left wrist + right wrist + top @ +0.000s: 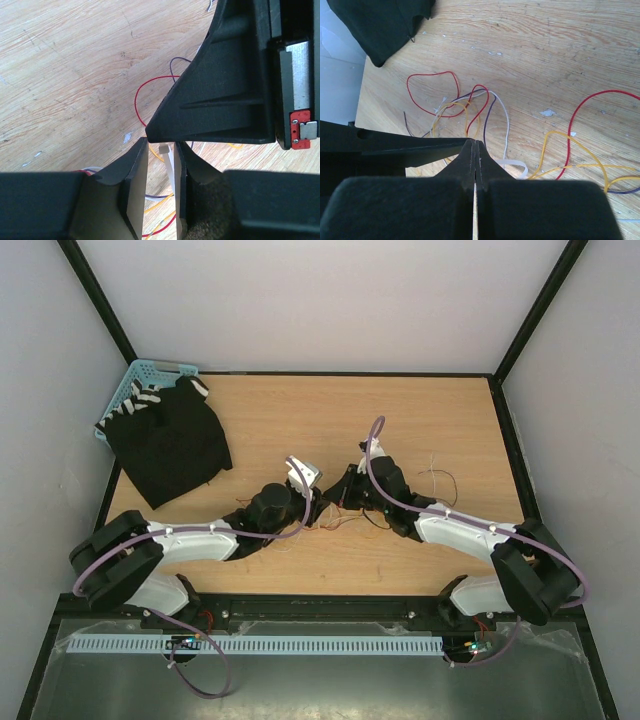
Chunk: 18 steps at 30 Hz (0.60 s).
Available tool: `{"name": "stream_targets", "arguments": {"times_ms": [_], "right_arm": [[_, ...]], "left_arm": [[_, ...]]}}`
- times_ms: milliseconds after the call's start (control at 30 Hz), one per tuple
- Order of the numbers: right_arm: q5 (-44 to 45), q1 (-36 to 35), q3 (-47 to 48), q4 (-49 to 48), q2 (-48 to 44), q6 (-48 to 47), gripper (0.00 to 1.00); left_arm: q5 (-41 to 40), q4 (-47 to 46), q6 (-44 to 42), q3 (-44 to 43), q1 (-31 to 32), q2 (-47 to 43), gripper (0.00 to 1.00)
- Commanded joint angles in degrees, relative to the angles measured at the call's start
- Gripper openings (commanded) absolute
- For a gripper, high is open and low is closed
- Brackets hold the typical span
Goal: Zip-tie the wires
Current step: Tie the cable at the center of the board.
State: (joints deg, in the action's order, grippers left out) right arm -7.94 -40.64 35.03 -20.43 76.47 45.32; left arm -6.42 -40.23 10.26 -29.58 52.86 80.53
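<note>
Left fingers (135, 167): apart, a narrow gap. The zip tie (171, 165) stands in the gap, hard against one finger, not pinched from both sides that I can see.

Left gripper (161, 146): the tie's long axis runs along my fingers. Its square head sits at the fingertips and points outward.

Right gripper (476, 147): fingers pressed together. Its tip hangs just beyond the tie's head, nearly touching my left fingertips. A flat pale strip shows beside that tip. I cannot tell whether it is pinched there.

Judgement: the left is the nearer to the tie, so the next squeeze is its job.

The wires (465, 107) lie loose on the table (65, 75), under and around both tips, near mid-table.

Count:
- One zip tie.
- Wires in red, yellow, dark purple and white, at least five strands. The tangle hides an exact number.
- One black cloth (380, 25), far left.
- One blue basket (140, 375) behind it.
</note>
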Motion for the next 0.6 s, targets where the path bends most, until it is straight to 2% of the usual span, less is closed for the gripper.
{"name": "stream_targets", "arguments": {"times_ms": [0,333,567], "right_arm": [[-0.54,-0.32,-0.75,-3.02,-1.46,1.82,0.0],[0.09,-0.31,-1.02,-3.57,-2.03,2.41,0.0],[4.67,0.0,1.16,-0.94,-3.7,0.68,0.0]], "left_arm": [[-0.26,-3.58,1.15,-2.15,0.4,1.48,0.27],[-0.03,-4.74,0.94,-1.57,0.4,2.52,0.06],[1.64,-4.91,1.99,0.09,0.44,2.51,0.0]]}}
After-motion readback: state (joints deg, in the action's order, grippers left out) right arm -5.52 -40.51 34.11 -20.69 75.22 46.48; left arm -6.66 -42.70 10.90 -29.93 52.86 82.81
